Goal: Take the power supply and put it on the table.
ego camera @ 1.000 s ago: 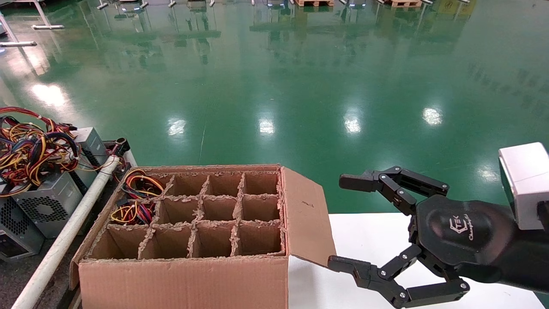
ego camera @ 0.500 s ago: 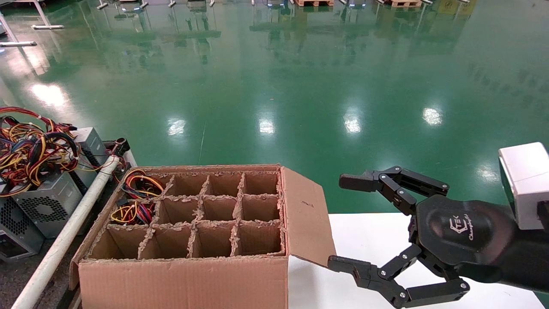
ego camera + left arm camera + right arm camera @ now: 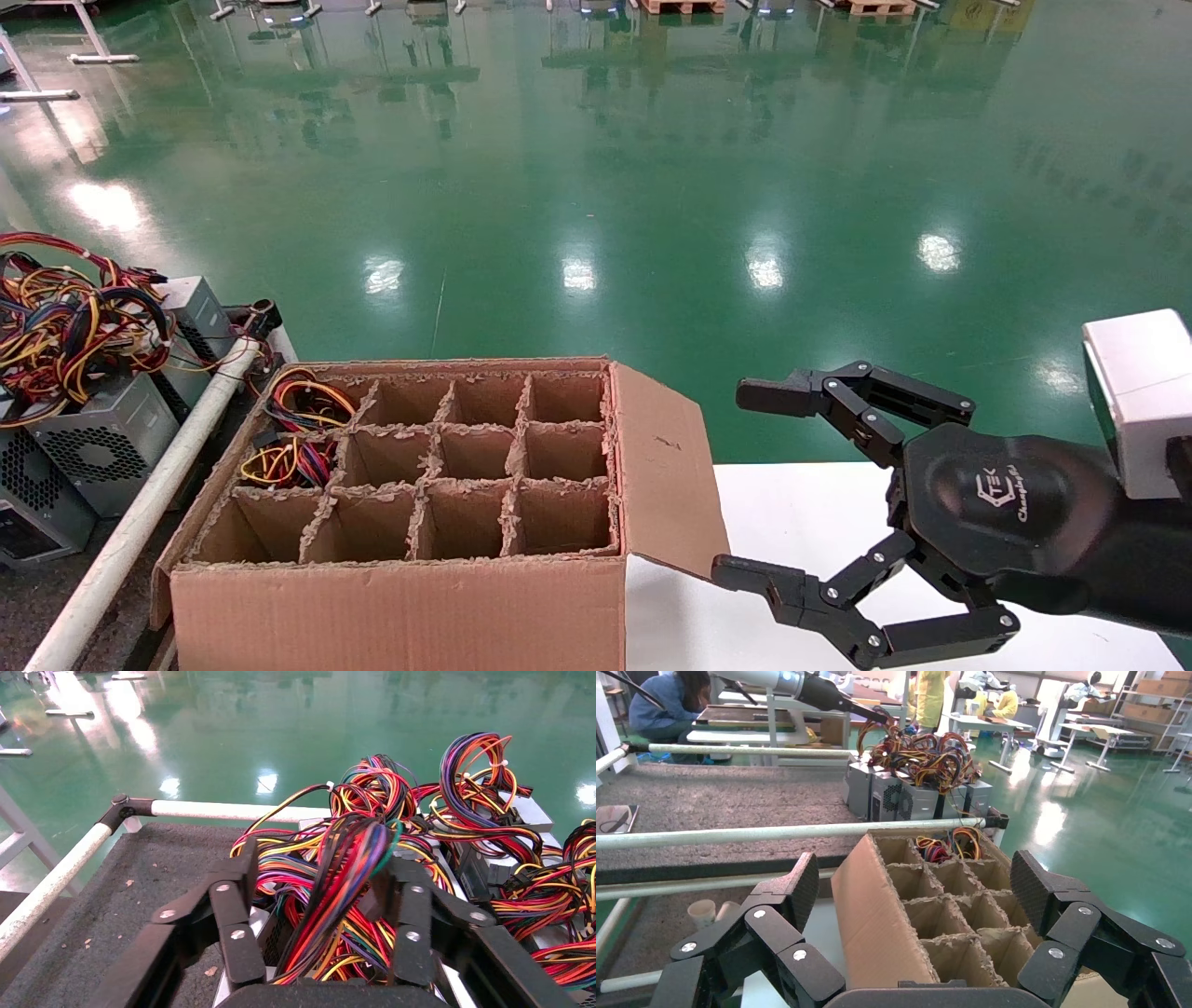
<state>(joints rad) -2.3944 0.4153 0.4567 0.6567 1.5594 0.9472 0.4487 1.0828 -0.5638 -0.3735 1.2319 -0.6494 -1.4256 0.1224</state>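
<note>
The left hand [image 3: 316,903] is spread around the wire bundle of a power supply [image 3: 337,952] directly beneath it, on the dark counter [image 3: 147,874] at far left. The right hand [image 3: 792,494], also spread, is parked well apart, right of the cardboard box [image 3: 419,578].

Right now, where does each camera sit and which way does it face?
Head: on the head, facing forward and down at the cardboard box; right gripper shows, open.
Left wrist: on the left arm, facing over the left gripper at power supply wires on the table.
Right wrist: behind the right gripper, facing the box.
Head and right wrist share the box.
</note>
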